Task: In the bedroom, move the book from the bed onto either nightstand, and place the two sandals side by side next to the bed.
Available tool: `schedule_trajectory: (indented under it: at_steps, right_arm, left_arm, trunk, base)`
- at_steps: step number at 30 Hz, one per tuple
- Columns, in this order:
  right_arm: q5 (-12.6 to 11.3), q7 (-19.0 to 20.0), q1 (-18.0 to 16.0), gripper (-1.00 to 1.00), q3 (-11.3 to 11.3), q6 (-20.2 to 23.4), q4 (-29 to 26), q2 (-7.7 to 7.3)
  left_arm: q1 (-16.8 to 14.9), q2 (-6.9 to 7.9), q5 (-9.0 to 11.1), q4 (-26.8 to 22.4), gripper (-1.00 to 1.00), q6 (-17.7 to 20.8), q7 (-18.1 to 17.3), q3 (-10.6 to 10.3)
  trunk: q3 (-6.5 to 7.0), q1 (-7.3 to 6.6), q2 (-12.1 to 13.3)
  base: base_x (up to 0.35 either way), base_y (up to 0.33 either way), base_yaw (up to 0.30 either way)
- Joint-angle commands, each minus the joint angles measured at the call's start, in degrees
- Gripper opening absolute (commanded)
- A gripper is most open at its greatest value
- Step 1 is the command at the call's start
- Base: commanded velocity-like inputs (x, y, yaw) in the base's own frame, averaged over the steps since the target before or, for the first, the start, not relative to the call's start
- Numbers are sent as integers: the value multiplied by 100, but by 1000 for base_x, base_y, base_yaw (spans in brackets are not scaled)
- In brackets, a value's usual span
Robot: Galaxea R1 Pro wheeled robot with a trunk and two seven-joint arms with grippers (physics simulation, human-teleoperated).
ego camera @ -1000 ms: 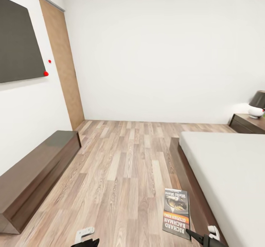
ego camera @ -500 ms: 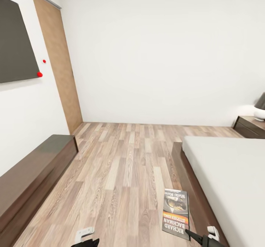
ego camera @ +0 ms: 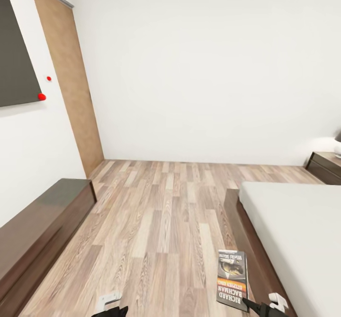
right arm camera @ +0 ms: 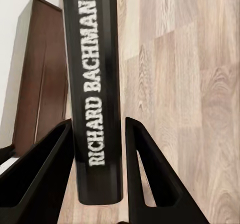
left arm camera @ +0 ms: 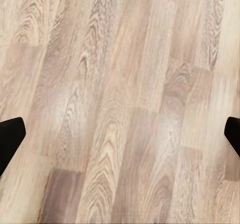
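**Book in your right claw, camera turned a little**

Compared with one second ago, the whole head picture has shifted: the tan door (ego camera: pixel 68 80) and the dark wall panel (ego camera: pixel 16 57) sit closer to the left edge, the nightstand (ego camera: pixel 326 165) is now almost cut by the right edge, and the lamp on it is nearly out of the picture. This is your camera moving, not the furniture. The book (ego camera: pixel 233 279) keeps the same place relative to your right claw (ego camera: pixel 253 305).

Your right claw is clamped on the book. In the right wrist view the black spine with "RICHARD BACHMAN" stands between the two fingers (right arm camera: pixel 42 179), and both press against it. The book (right arm camera: pixel 95 83) is held over the wood floor (ego camera: pixel 161 213), just beside the dark frame at the foot corner of the bed (ego camera: pixel 293 232).

Your left claw (ego camera: pixel 111 307) is low at the bottom edge of the head view. In the left wrist view its fingertips (left arm camera: pixel 10 139) stand wide apart with only floor planks between them.

The floor is open between the long low cabinet (ego camera: pixel 38 232) along the left wall and the side edge of the bed. The nightstand is at the far corner of the bed, against the back wall.
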Motion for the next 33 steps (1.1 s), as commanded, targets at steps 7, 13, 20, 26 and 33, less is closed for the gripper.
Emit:
schedule_trajectory:
  at_steps: [7, 13, 20, 26, 33]
  right_arm:
    - [-23, -480, -4, -100, -33, 48, 3, 64]
    - [-22, -916, -4, -100, -42, 45, 9, 127]
    - [-22, -1005, -4, -100, -45, 36, 219, 138]
    - [-22, -1010, -4, -100, -45, 36, 277, 136]
    - [-23, -1011, -4, -100, -45, 35, 288, 139]
  left_arm:
    - [-5, -1, 55, 7, 100, -16, -22, -48]
    - [-5, -8, 50, 8, 100, -10, 4, -56]
    - [172, 3, -152, 19, 100, 3, 295, -63]
    - [526, 17, -442, 9, 100, -14, 591, -63]
    - [586, 39, -624, 12, 100, -151, 679, -64]
  trunk:
    - [-6, 3, -3]
    - [-6, 3, -3]
    - [-6, 3, -3]
    - [-6, 3, -3]
    - [-6, 3, -3]
  base:
    - [332, 0, 0]
    - [332, 0, 0]
    - [330, 0, 0]
    - [290, 0, 0]
    - [302, 0, 0]
